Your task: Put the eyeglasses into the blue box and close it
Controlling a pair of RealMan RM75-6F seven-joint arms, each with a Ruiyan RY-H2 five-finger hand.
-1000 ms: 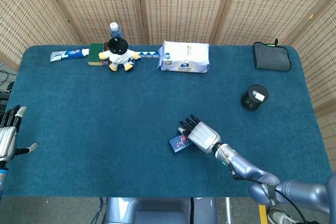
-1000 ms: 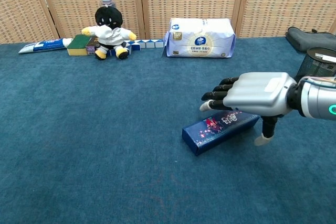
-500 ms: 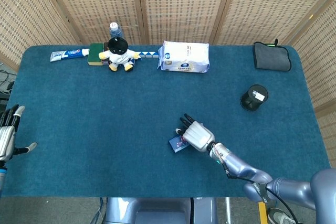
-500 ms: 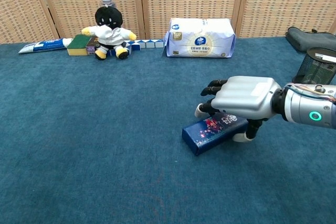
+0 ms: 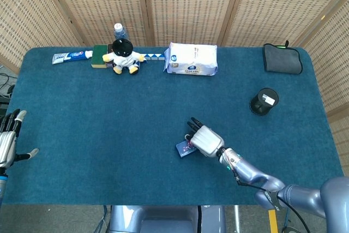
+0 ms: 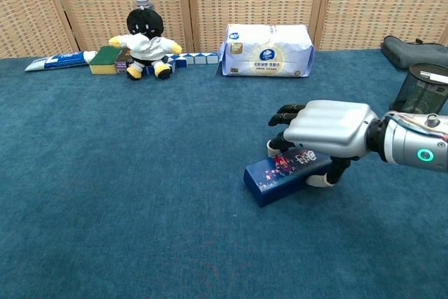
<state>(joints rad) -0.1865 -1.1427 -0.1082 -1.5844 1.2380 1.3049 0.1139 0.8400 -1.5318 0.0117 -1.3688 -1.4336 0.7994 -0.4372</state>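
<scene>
The blue box (image 6: 287, 170) lies closed on the desk (image 5: 82, 113), near its front edge and right of the middle. The right robot hand (image 6: 325, 129) sits over the box's right end, fingers curled down on the far side and thumb on the near side, apparently clamped on it, though the contact is partly hidden. The left robot hand (image 5: 7, 141) hangs at the desk's left edge, fingers apart and holding nothing. A tissue pack (image 5: 191, 58) and a plush doll (image 5: 123, 54) sit along the back edge.

Silver right hand (image 6: 327, 129), black fingers (image 6: 285, 116), green wrist light.
</scene>
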